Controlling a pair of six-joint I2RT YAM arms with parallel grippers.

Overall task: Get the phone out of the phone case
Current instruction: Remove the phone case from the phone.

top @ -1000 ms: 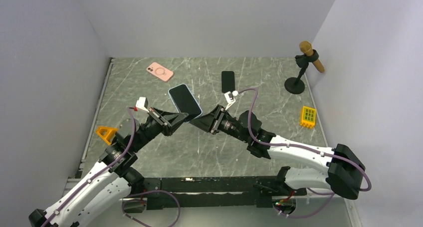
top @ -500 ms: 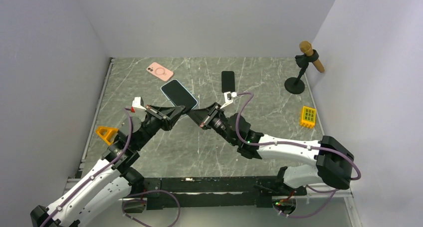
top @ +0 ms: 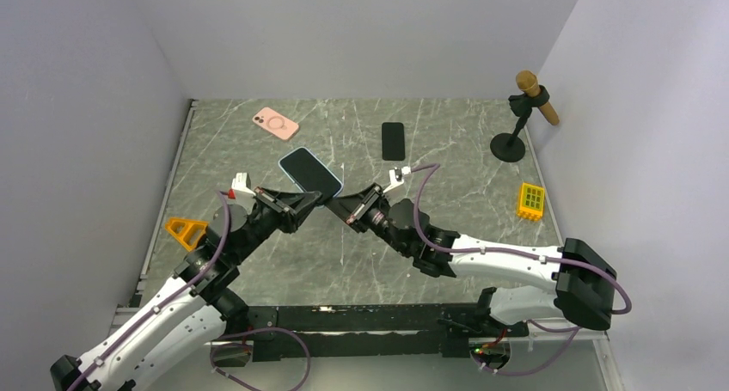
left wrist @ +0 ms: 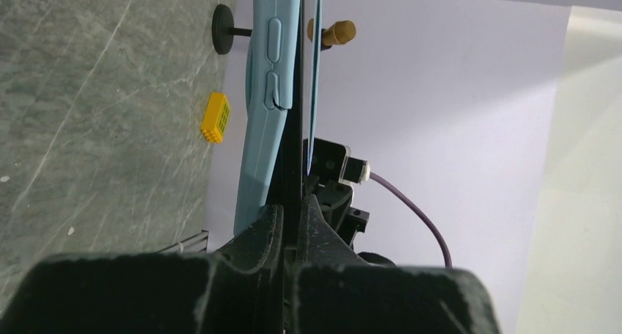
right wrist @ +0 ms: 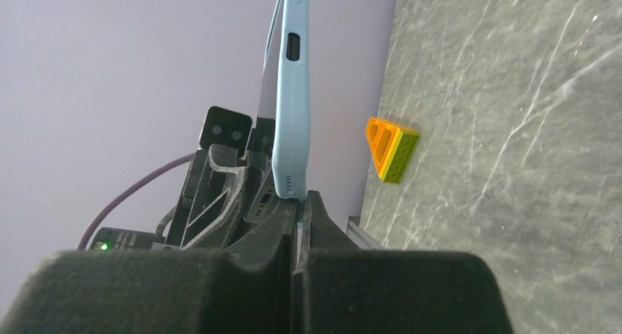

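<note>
A phone with a dark screen sits in a light blue phone case and is held above the table between both arms. My left gripper is shut on its near-left corner. In the left wrist view the jaws pinch the dark phone edge, with the blue case shell beside it. My right gripper meets the same end from the right. In the right wrist view the gripper is shut on a thin blue lip of the phone case.
On the marble table lie a pink case at the back left and a black phone at the back centre. A microphone on a stand and a yellow brick are at the right. An orange triangle block is at the left.
My right gripper has shut on the case's edge. Both arms and the phone moved slightly down and the phone turned a little. The left gripper stayed shut.
</note>
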